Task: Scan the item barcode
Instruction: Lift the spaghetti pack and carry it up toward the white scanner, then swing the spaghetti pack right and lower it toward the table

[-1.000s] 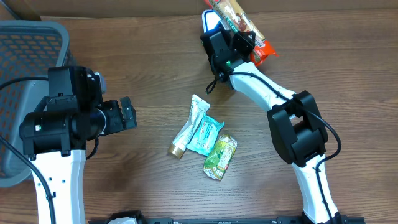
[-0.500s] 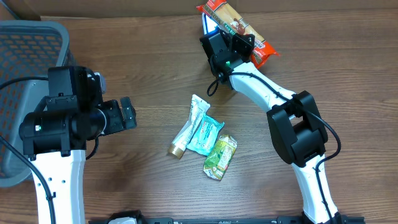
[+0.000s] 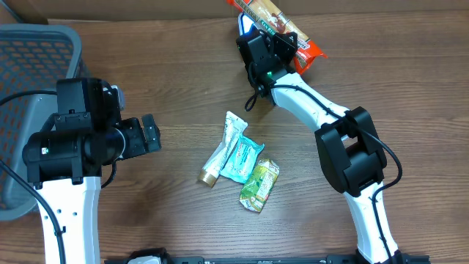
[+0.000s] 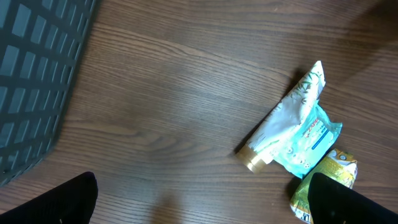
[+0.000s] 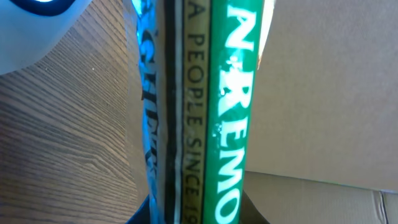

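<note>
Now the long packet (image 3: 270, 16) is pinched tight between the right gripper's (image 3: 281, 45) jaws, just beside the glowing scanner (image 3: 245, 26). The left gripper's (image 3: 150, 133) jaws are spread wide, with small packets (image 3: 242, 158) in front of them.

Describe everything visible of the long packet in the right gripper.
The packet is long, slim and glossy, like plastic film: tan middle, orange-red ends, a green band with white lettering. The right gripper clamps it. It lies diagonally near the far edge of the table, by a blue-lit scanner.
</note>
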